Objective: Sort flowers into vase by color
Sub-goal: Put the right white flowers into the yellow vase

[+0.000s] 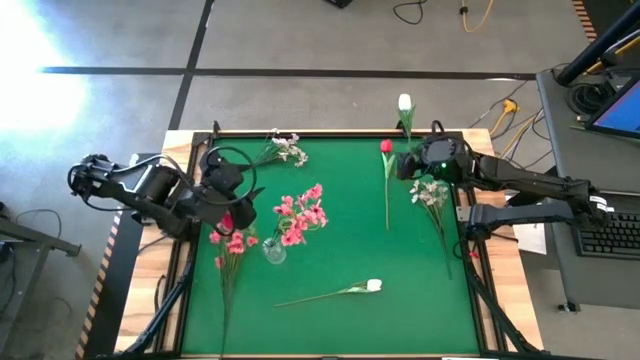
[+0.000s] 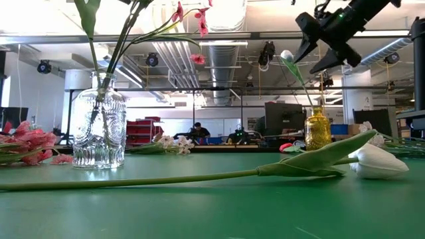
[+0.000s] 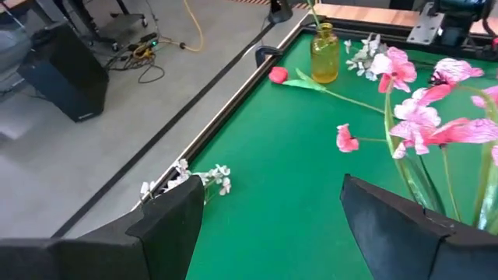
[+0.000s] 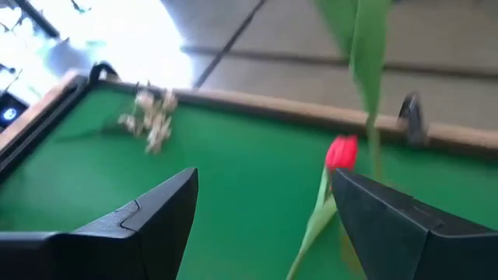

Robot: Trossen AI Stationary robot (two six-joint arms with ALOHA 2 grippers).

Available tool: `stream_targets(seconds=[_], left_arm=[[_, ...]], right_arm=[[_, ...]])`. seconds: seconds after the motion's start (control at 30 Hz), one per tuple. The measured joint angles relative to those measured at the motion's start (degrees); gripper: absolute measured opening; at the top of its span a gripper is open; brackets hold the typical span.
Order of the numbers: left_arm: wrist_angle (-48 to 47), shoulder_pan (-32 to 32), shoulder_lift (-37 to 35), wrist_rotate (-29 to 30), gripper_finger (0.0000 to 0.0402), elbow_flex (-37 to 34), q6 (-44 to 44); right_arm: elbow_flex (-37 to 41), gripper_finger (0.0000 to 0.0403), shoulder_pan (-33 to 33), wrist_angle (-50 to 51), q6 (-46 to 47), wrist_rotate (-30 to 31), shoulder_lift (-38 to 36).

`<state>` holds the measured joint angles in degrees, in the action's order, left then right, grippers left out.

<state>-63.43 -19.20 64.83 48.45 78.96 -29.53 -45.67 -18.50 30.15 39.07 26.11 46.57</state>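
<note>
**A:** Where are the two arms?

**B:** The left gripper (image 1: 232, 200) hangs over the left part of the green table (image 1: 340, 250), just beside the clear glass vase (image 1: 274, 250). Its wrist view shows its fingers (image 3: 167, 225) spread wide with nothing between them. The right gripper (image 1: 408, 163) is up at the far right, raised well above the table next to the yellow vase (image 2: 317, 129), and its jaws are apart too, empty.

**A:** And the flowers?

**B:** Pink sprays (image 1: 300, 215) stand in the clear vase. More pink flowers (image 1: 232, 243) lie on the felt to its left, under the left arm. A white tulip (image 1: 373, 286) lies flat near the front edge, stem pointing left. A red tulip (image 1: 386, 147) lies towards the back with its stem running toward the front. Another white tulip (image 1: 405, 102) stands in the yellow vase, its head leaning out past the table's far edge. One white-blossom spray (image 1: 288, 148) rests by the far edge left of centre, a second white spray (image 1: 430, 192) lies on the right side below the right gripper.

**A:** What about the surface and the room?

**B:** The table is green felt in a wooden frame (image 1: 330, 133) with dark rails. Beyond it is grey floor marked with dark tape lines, cables and a desk with a keyboard (image 1: 610, 235) on the right. The low view shows a big workshop with ceiling ducts, monitors and a person (image 2: 196, 131) seated far back.
</note>
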Motion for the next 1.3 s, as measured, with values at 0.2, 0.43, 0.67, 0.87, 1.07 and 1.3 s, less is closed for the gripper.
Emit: stream_targets(seconds=[0.2, 0.43, 0.67, 0.87, 1.07, 1.3], left_arm=[[0.38, -0.02, -0.82, 0.09, 0.0285, 2.1, 2.29], [0.37, -0.02, -0.84, 0.17, 0.0285, 5.57, 6.95], [0.21, -0.02, -1.02, 0.2, 0.0285, 6.12, 9.34], [-2.18, -0.09, -1.02, 0.06, 0.0285, 6.04, 8.93], [-2.22, -0.09, -1.02, 0.06, 0.0285, 6.03, 8.93], [-2.53, -0.09, -1.0, 0.08, 0.0285, 6.01, 8.96]], right_arm=[[0.02, 0.0288, 4.75, 8.14, 7.66, -2.52, 0.11], [0.0, 0.0287, 10.23, 17.97, 17.91, -6.64, 1.26], [0.0, 0.0287, 14.09, 28.45, 26.11, -16.77, 8.31], [0.0, 0.0287, 16.6, 39.19, 31.19, -24.32, 14.71], [0.0, 0.0287, 17.12, 44.8, 33.44, -25.46, 18.66], [0.71, 0.0288, 16.93, 43.76, 32.49, -23.15, 21.23]])
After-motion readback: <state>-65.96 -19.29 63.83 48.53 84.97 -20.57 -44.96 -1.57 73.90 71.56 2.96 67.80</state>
